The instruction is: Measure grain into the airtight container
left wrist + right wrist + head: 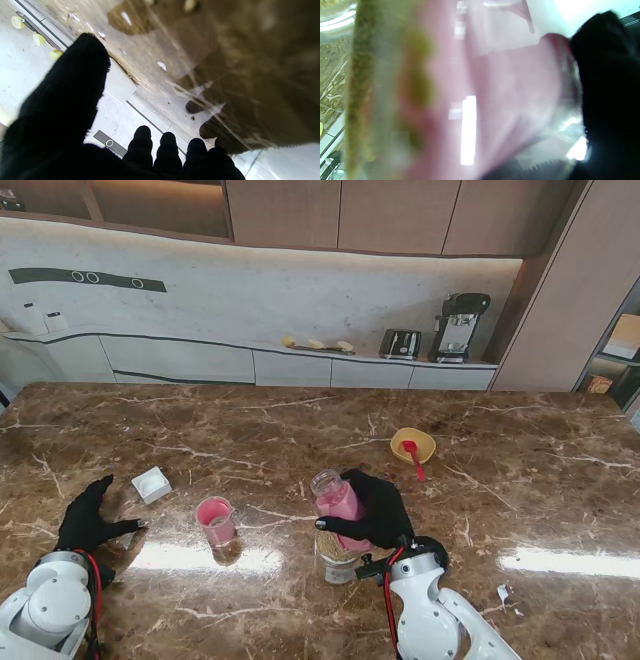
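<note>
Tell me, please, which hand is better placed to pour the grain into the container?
The right hand: it already holds the pink jar over the clear jar. The left hand moves open just above the table, far off.

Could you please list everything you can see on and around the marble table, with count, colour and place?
Pink jar: one, translucent pink, held tilted over the clear jar, centre near me.
Clear jar: one, clear with tan grain inside, under the held cup, near me.
Pink cup: one, pink, upright on the table, left of the jar.
White box: one, white, on the table at left.
Yellow bowl: one, yellow, farther from me, right of centre.
Red spoon: one, red, resting in the yellow bowl.
Table: one, brown marble.
Toaster: one, dark, on the back counter.
Coffee machine: one, black, back counter.
Left robot hand: one, black glove, open, moving at left.
Right robot hand: one, black glove, gripping the pink jar.
</note>
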You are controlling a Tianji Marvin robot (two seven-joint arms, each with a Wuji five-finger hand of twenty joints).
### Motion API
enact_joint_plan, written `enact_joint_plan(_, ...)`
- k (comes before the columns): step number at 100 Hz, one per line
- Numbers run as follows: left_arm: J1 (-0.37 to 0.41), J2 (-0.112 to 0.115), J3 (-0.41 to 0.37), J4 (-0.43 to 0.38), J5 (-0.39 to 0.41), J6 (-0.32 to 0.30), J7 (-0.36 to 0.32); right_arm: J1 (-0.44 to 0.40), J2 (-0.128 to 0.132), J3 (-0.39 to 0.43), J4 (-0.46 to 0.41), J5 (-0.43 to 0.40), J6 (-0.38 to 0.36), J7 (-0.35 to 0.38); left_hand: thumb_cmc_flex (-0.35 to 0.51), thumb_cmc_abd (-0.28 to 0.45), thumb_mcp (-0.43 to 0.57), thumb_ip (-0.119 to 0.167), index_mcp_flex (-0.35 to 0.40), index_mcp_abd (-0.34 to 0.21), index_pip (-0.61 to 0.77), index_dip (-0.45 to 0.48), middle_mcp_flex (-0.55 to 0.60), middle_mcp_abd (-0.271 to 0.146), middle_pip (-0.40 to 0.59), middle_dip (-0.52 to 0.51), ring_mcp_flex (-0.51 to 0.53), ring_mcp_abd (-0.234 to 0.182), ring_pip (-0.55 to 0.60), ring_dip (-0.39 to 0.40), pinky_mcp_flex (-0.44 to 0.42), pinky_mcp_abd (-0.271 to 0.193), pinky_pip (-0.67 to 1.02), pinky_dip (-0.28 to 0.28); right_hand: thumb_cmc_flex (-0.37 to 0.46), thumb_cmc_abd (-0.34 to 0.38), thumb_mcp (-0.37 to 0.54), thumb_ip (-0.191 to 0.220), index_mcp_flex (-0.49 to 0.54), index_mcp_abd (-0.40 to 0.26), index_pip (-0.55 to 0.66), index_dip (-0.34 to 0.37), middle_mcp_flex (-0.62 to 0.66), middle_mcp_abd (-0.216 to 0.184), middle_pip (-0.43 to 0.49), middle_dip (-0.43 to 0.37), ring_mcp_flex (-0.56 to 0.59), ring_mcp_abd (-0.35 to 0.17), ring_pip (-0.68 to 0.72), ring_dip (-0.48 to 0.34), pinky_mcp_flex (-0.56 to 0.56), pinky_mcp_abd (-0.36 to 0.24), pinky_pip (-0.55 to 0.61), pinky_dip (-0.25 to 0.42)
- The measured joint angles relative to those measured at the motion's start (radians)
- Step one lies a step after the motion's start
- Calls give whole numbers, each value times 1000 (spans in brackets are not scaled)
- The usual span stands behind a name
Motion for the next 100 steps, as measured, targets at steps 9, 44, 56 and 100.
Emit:
enact_joint_plan(9, -29, 4, 13, 23, -1, 8, -10, 5, 0, -6, 6, 0, 5, 2, 0, 0, 0, 0, 0, -19, 0, 6, 0, 1, -1, -17, 0, 0, 0, -17, -13, 1, -16, -16, 0, 0, 0, 0, 0, 0, 0, 0, 0, 0, 0, 0, 0, 0, 0, 0, 0, 0, 0, 0)
enact_joint_plan(44, -72, 25, 53, 45, 19, 49, -59, 7, 0, -9, 12, 0, 10, 5, -9, 11, -5, -1, 4, -106, 240, 111, 0, 2, -1, -51, -46, -2, -54, -57, -66, 0, -77, -28, 0, 0, 0, 0, 0, 0, 0, 0, 0, 0, 0, 0, 0, 0, 0, 0, 0, 0, 0, 0)
enact_joint_plan(56, -74, 32, 65, 37, 34, 72, -73, 7, 0, -9, 12, 0, 10, 6, -27, 33, -3, -12, 5, -110, 280, 126, 0, 2, -1, -52, -60, -2, -63, -64, -72, 3, -79, -40, 0, 0, 0, 0, 0, 0, 0, 0, 0, 0, 0, 0, 0, 0, 0, 0, 0, 0, 0, 0)
enact_joint_plan(100, -102, 34, 92, 58, 21, 78, -65, 4, 1, -2, 12, -1, 8, 7, -28, 32, -9, -15, 5, -110, 309, 126, 0, 3, -1, -51, -66, 2, -75, -63, -81, 8, -104, -40, 0, 0, 0, 0, 0, 0, 0, 0, 0, 0, 0, 0, 0, 0, 0, 0, 0, 0, 0, 0)
